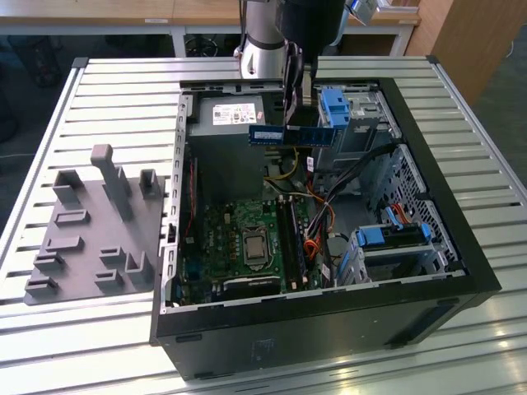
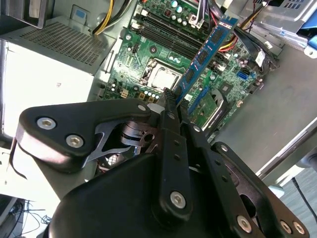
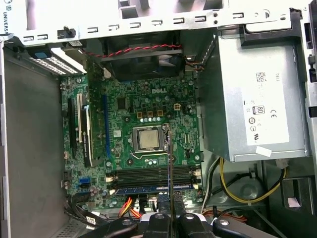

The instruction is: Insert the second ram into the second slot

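Blue circuit board held aloft, insertion not yet made.
The gripper (image 1: 300, 122) was clenched on the second ram (image 1: 270, 134), carrying it high over the open computer case (image 1: 461, 247) that sat on the slatted counter (image 1: 115, 90), well clear of the motherboard (image 1: 235, 239); the descent and the seating into the memory slots (image 1: 292, 234) were left to do. In the exterior view the stick lay level, its long axis running from that view's left to right, one thin edge downward; judged against the slots, it seemed to lie crosswise to them rather than along them.
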You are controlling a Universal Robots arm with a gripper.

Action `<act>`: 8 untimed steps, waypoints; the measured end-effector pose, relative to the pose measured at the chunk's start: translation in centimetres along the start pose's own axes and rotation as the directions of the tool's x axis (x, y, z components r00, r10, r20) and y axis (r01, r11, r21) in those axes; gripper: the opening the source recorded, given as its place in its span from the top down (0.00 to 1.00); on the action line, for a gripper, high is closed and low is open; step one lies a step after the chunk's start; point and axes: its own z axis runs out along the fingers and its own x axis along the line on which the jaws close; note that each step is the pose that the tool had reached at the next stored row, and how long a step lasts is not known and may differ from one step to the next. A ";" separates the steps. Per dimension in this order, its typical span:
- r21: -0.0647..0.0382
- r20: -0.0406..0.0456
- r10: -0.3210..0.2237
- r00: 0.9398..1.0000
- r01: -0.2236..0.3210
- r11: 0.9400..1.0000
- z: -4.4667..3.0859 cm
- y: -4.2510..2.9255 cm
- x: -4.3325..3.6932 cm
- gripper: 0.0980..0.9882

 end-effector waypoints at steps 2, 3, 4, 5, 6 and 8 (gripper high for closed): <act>0.000 0.000 0.005 1.000 -0.005 1.000 0.00 0.00 0.00 0.96; 0.000 0.000 0.007 1.000 -0.007 1.000 0.00 0.00 0.00 0.96; 0.000 0.000 0.010 1.000 -0.010 1.000 0.00 0.00 0.00 0.96; -0.001 0.001 0.013 1.000 -0.013 1.000 0.00 0.00 0.00 0.96; -0.001 0.000 0.014 1.000 -0.014 1.000 0.00 0.00 0.00 0.96; -0.001 0.001 0.017 1.000 -0.017 1.000 0.00 0.00 0.00 0.96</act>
